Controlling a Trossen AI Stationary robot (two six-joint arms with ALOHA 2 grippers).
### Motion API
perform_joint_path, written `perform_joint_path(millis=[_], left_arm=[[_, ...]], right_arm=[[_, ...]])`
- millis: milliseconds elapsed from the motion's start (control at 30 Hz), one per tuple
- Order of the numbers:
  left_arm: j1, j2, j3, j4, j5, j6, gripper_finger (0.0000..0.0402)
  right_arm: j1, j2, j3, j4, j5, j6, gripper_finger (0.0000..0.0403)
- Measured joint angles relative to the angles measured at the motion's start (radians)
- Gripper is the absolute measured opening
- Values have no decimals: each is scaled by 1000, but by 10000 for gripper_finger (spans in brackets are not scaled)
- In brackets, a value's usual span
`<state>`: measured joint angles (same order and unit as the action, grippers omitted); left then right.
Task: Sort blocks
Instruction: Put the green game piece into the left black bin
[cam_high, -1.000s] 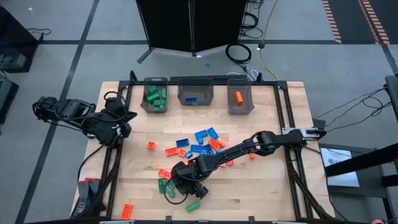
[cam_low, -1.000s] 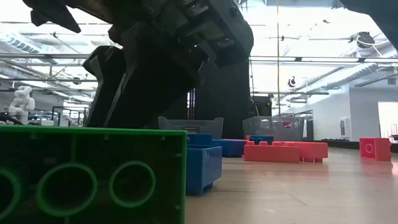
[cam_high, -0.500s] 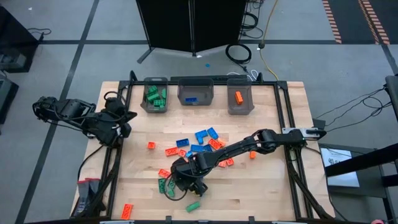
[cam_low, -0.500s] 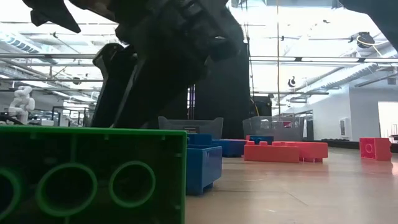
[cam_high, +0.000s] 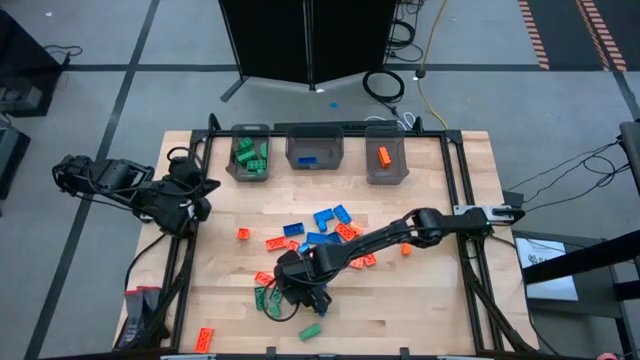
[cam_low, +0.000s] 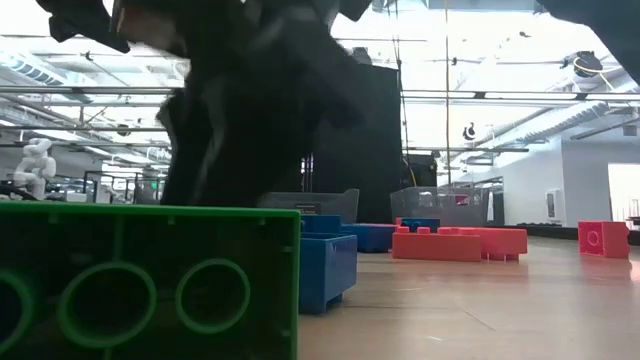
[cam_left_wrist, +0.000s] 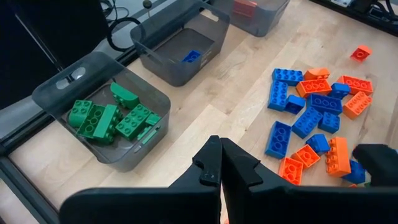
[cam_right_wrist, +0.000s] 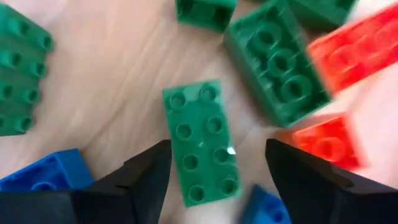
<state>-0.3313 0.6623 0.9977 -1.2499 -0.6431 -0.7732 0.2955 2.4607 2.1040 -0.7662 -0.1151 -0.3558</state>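
Table: pale wooden top (cam_high: 420, 300) with visible grain, edged by a dark metal frame.
Bins: three grey see-through rectangular tubs in a row on the far side of the table from the right gripper. One (cam_high: 249, 155) holds a heap of green bricks, the middle one (cam_high: 315, 148) a single blue brick, the third (cam_high: 385, 155) a single orange brick.
Bricks: glossy studded plastic in green, blue and orange-red. Most lie loose in a cluster (cam_high: 325, 235) on the wood just beyond the right gripper, blue and orange mixed; a few green ones sit right at it.
Green brick: flat rectangular piece (cam_right_wrist: 200, 142) with two rows of four round studs, studs up, lying on the wood directly between the right gripper's two fingers.
Neighbours: beside that brick lie a second green brick (cam_right_wrist: 278, 61) showing its hollow round sockets, two orange-red ones (cam_right_wrist: 323, 143) and a blue one (cam_right_wrist: 46, 171).
Right gripper: (cam_high: 300, 290) low over the near end of the cluster, its dark fingers (cam_right_wrist: 146, 171) spread apart on either side of the green brick, not touching it.
Left gripper: (cam_left_wrist: 221, 168) over the table's left edge, well apart from the bricks, its dark fingers pressed together with nothing between them.
Strays: one orange brick (cam_high: 243, 234) between the two grippers, one orange brick (cam_high: 205, 338) and one green brick (cam_high: 310, 331) near the front edge.
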Motion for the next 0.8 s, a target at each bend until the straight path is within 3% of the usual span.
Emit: perform_joint_path(millis=[200,267,367,600,800], left_arm=[[0,0,0,1,0,-5,0],[0,0,0,2,0,-5,0],[0,0,0,2,0,-5,0],[0,0,0,2,0,-5,0],[0,0,0,2,0,4,0]], right_arm=[[-1,37,3,2,-21,41,228],[0,37,3,-1,10,57,199],[2,30,2,-16,46,60,122],[-20,-11,-2,-54,74,135,119],[-91,-156,-1,-98,66,160,119]])
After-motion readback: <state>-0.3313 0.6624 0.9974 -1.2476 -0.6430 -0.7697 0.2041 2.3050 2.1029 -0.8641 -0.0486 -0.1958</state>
